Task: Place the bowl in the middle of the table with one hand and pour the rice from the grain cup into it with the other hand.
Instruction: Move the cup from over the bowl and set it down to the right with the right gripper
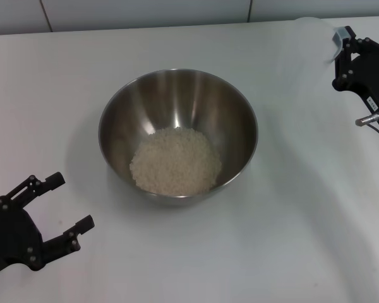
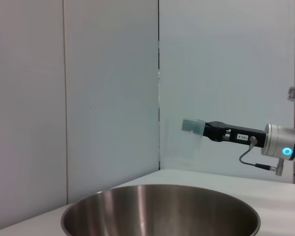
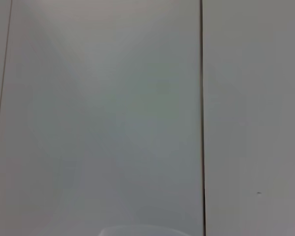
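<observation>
The stainless-steel bowl [image 1: 178, 136] stands upright in the middle of the white table [image 1: 303, 240], well away from every edge. A pale heap of rice [image 1: 175, 161] lies in its bottom, spread a little toward the near side of the inner wall, and the shiny sides above the grains are bare.

The left gripper [image 1: 57, 202] hovers near the table's near left corner, just beside the bowl but apart from it. Its two black fingers [image 1: 81, 226] are spread wide with nothing between them, and they point toward the bowl. From the left wrist view the bowl's rim [image 2: 160, 209] fills the foreground.

The right gripper [image 1: 341, 47] is up by the far right corner of the table, well apart from the bowl. Its fingers are clamped on the grain cup [image 1: 319, 30], a clear, slightly frosted plastic cup. In the left wrist view the cup [image 2: 192, 127] is seen raised above the table surface at the tip of the right gripper [image 2: 206, 130], with the arm stretched out level behind it. No grains can be made out inside it, though the cup is too faint against the pale wall [image 2: 108, 88] to be sure. The right wrist view shows mostly that panelled wall, with only a pale curved edge at the frame's border that cannot be identified.
</observation>
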